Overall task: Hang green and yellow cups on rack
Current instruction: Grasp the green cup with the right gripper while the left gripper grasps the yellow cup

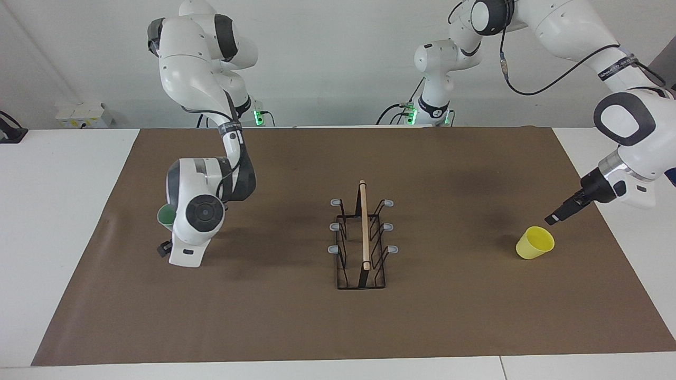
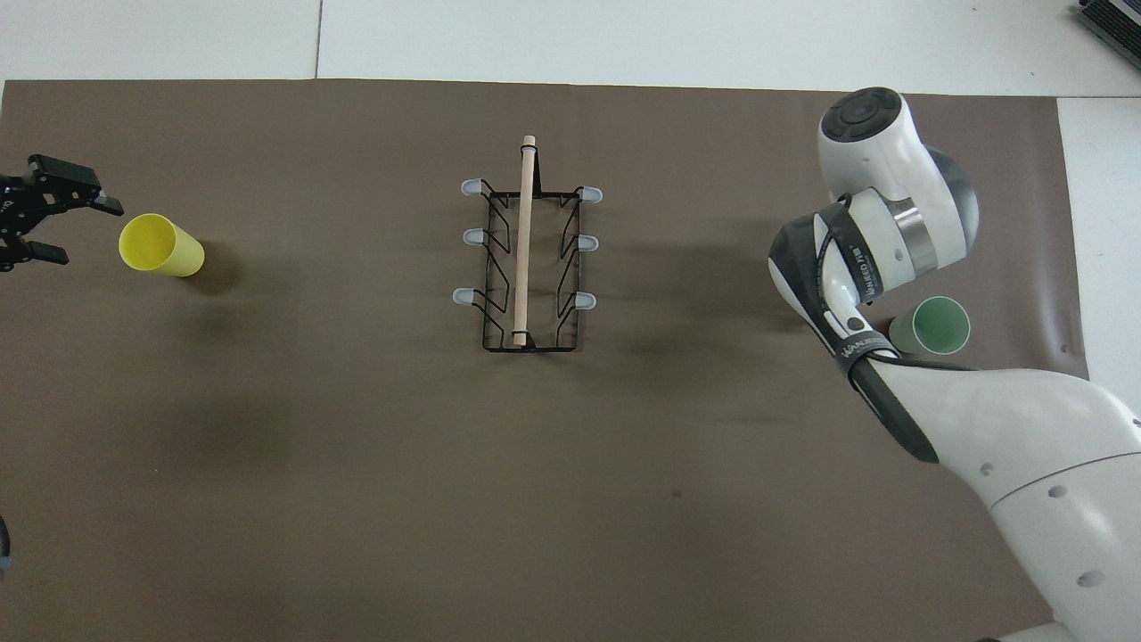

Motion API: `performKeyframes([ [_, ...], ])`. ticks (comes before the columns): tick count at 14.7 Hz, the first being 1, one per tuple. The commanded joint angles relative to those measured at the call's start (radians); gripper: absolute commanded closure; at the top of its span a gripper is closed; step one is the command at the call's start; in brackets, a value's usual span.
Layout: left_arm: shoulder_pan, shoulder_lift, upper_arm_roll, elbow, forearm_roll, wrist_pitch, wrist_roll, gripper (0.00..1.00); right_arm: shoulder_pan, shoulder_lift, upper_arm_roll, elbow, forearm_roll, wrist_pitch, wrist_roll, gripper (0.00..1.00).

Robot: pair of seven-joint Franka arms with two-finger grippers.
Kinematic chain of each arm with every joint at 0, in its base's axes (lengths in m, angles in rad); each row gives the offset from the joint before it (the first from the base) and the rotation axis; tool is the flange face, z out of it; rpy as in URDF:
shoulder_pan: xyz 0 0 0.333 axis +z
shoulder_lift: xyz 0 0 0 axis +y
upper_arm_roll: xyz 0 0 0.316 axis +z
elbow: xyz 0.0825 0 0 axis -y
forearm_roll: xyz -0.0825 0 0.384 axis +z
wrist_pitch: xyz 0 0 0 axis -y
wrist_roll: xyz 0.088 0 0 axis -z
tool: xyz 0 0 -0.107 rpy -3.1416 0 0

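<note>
Jaws of left gripper [image 2: 40, 209] stood open beside yellow cup [image 2: 160, 245]; right gripper's were hidden near green cup [image 1: 167, 215]; both should probably close squarely across walls.

Matt brown paper mat [image 1: 296, 327] covers the table; at its centre a black wire rack [image 1: 360, 264] topped by a pale wooden rod [image 1: 364, 227] — flanked by smooth plastic yellow cup [image 1: 534, 243] and green cup [image 2: 931, 326].
</note>
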Motion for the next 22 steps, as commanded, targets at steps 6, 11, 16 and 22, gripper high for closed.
performKeyframes([
  [6,0.083,0.137,-0.002,0.023,-0.205,0.223,-0.364,0.00,0.050,-0.144,0.061,-0.358,-0.350,0.023,-0.181,0.00],
  [11,0.143,0.172,-0.003,-0.027,-0.312,0.248,-0.504,0.00,0.052,-0.176,0.072,-0.482,-0.501,0.058,-0.224,0.00],
  [16,0.143,0.122,0.006,-0.176,-0.346,0.152,-0.512,0.00,0.069,-0.121,0.070,-0.514,-0.666,0.051,-0.211,0.00],
  [22,0.140,0.103,0.006,-0.206,-0.367,0.135,-0.793,0.00,0.038,-0.122,0.069,-0.534,-0.745,0.043,-0.185,0.00],
])
